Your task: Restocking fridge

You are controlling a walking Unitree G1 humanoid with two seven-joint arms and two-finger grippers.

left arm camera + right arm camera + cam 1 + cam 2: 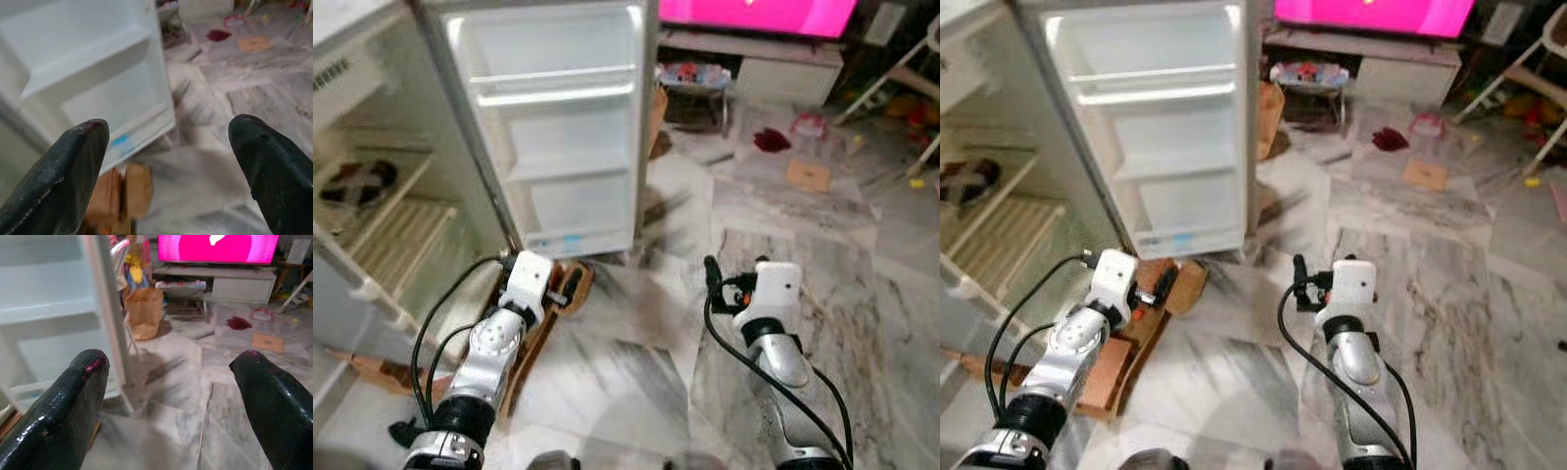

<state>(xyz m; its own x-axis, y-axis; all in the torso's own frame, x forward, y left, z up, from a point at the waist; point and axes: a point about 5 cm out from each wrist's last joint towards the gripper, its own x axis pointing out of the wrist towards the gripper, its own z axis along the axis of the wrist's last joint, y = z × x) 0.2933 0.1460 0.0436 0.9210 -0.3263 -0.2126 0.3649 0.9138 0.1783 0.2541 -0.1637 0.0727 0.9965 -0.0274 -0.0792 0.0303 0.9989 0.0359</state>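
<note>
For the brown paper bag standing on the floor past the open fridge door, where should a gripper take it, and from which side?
Probably the top rim of the brown paper bag, from above. It stands upright on the marble floor with its mouth up, and the white fridge door crowds one side, so a descent onto the rim looks clearer. Both the left gripper and the right gripper are open.
</note>
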